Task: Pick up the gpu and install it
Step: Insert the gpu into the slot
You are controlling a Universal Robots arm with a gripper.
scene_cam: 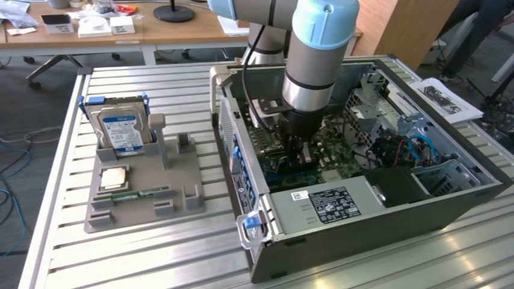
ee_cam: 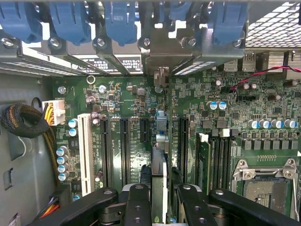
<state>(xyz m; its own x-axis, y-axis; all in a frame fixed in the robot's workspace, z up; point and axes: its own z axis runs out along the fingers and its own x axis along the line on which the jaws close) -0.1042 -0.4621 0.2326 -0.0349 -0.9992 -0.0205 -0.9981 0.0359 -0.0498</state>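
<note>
The jaws, narrowly parted, seemingly pinch the gpu (ee_cam: 159, 179) edge-on, eleven o'clock from the power supply (scene_cam: 329, 201). It should handle light, stiff and fragile, best held by bare edges.

A slatted aluminium table (scene_cam: 161, 265) spans the lower frame, with grey floor (scene_cam: 18, 223) and blue cables (scene_cam: 9, 146) along its left edge. A wooden desk (scene_cam: 185, 33) crosses the upper left, and a wooden panel (scene_cam: 401, 24) stands at the upper right.

The case (scene_cam: 418, 211) lies open above; blue latches (ee_cam: 120, 21) (packed) stand near the gpu (ee_cam: 158, 188).
</note>
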